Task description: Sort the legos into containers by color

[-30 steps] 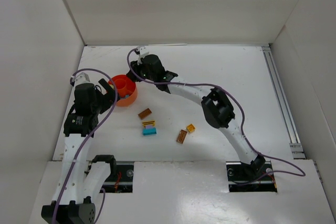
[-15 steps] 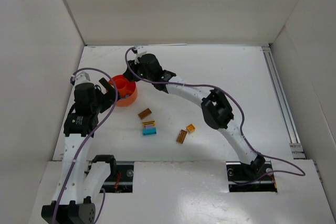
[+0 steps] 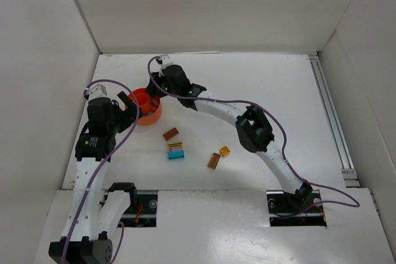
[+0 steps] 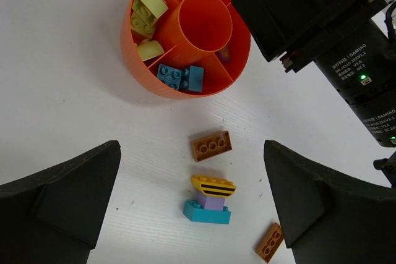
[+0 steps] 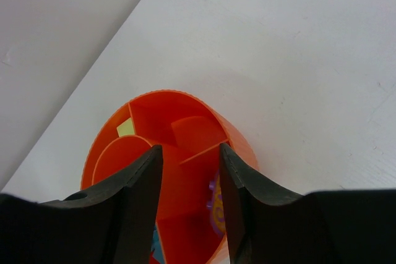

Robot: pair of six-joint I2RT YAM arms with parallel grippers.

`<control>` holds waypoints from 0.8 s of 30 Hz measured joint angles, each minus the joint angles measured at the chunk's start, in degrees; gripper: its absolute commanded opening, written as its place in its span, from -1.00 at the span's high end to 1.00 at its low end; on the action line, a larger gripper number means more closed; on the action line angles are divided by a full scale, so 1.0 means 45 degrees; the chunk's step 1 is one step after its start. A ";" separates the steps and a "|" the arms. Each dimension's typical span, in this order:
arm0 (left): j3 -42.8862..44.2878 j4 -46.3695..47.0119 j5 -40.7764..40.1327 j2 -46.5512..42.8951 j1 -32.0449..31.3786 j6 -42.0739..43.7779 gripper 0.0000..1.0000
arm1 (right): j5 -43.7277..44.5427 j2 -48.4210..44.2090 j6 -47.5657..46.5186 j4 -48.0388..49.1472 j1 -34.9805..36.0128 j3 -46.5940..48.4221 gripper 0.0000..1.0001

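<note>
right tool (image 5: 189, 153) over bowl (image 4: 133, 66), loose legos (image 4: 211, 146) nearby

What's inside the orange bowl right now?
In the orange bowl, lime green bricks sit in one outer compartment, teal bricks in another, and a purple piece shows in a third. The centre cup looks empty. The right gripper hides part of that third compartment.

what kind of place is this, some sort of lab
Likely a robotics lab test cell: a white table boxed in by white panels, two robot arms bolted at its near edge, and lego bricks with a divided orange bowl for sorting.
</note>
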 measured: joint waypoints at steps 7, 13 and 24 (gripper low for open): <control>0.0000 0.0000 0.0087 0.0000 0.0000 0.0053 -1.00 | 0.0024 0.0102 0.0049 -0.0194 0.0024 0.0000 -0.02; 0.0000 0.0000 0.0228 0.0000 0.0000 0.0219 -1.00 | 0.0471 -0.0321 -0.0559 -0.0277 0.0044 -0.0442 -0.24; -0.0083 0.0272 0.2234 0.0029 -0.0539 0.0811 -1.00 | 0.1365 -0.7227 -0.2569 -0.0175 -0.1127 -0.7043 -0.78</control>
